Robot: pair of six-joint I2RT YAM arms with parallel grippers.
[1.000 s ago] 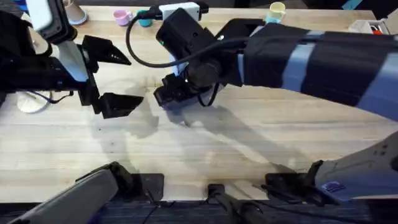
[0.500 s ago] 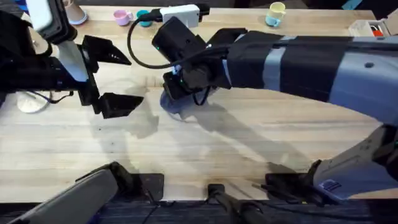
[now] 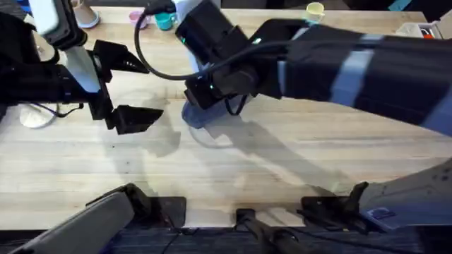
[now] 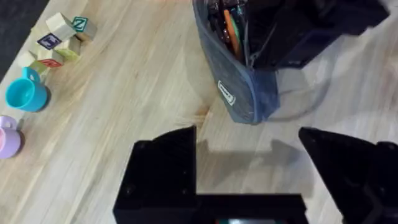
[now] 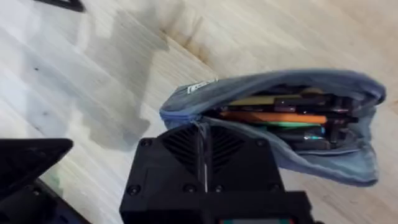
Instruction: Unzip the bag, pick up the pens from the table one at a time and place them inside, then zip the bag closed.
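The blue-grey bag lies on the wooden table with its zipper open along its length. Inside it lie the orange pens among other dark items; one orange pen also shows in the left wrist view. My right gripper is shut at the labelled end of the bag's opening, on the zipper pull. From overhead, the right gripper sits over the bag. My left gripper hovers open to the left of the bag, holding nothing.
Pink, teal and yellow cups stand along the far edge. Wooden letter blocks sit beside a teal cup. A white box with markers is at the far right.
The right arm has risen and swung slightly while its gripper stays at the bag's end. The left arm has not moved.
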